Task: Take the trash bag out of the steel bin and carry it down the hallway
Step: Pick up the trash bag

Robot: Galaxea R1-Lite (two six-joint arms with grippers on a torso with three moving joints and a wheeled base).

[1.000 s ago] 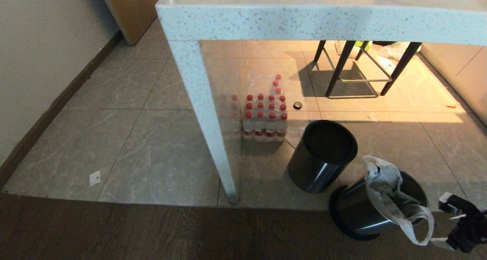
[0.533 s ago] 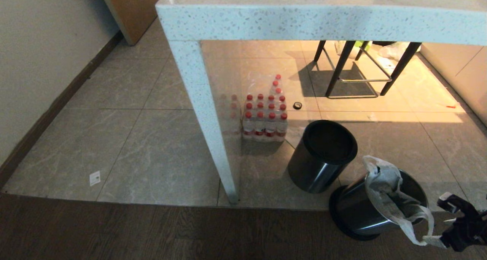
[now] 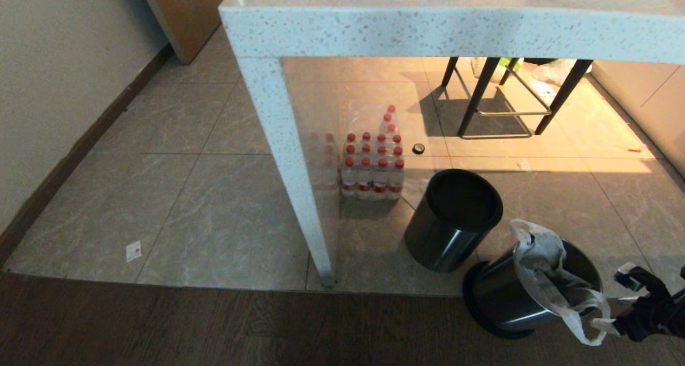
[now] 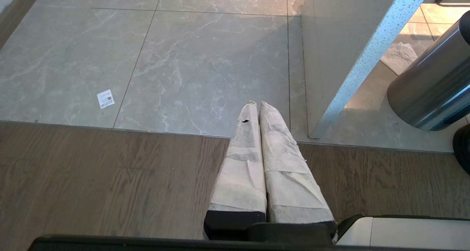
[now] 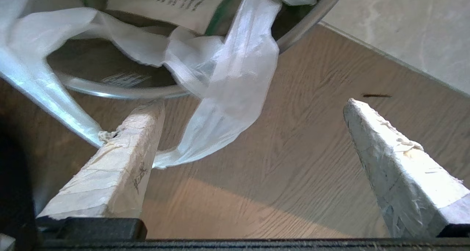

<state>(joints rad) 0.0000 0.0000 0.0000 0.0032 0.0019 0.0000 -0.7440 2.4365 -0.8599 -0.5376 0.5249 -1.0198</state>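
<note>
Trash bag (image 3: 546,272) sits in the steel bin (image 3: 503,302) at the lower right of the head view, white and thin, with one part standing above the rim and one loop handle hanging over the rim toward the lower right corner. In the right wrist view the same bag (image 5: 220,78) fills the upper part of the frame, with green print visible inside the bin's (image 5: 312,19) mouth. The loop hangs down between the rim and the wood floor (image 5: 279,152).

The right pincer (image 3: 623,302) is at the lower right edge of the head view, just beside the hanging loop. In its own view the right pincer (image 5: 253,133) is spread wide. One padded finger (image 5: 125,159) lies against the loop (I cannot tell if it really presses it), and the other finger (image 5: 396,163) is well apart from the plastic.

A darker bin (image 3: 455,216) stands just beside the steel bin, toward the upper left of it. Behind it, a pack of bottles (image 3: 372,162) with red caps stands on the grey tiles under the speckled desk (image 3: 428,29), near its leg (image 3: 289,162). A black stool frame (image 3: 503,98) is in the upper right.

The left pincer (image 4: 257,108) hangs over the wood floor with its fingers pressed together, holding nothing.
</note>
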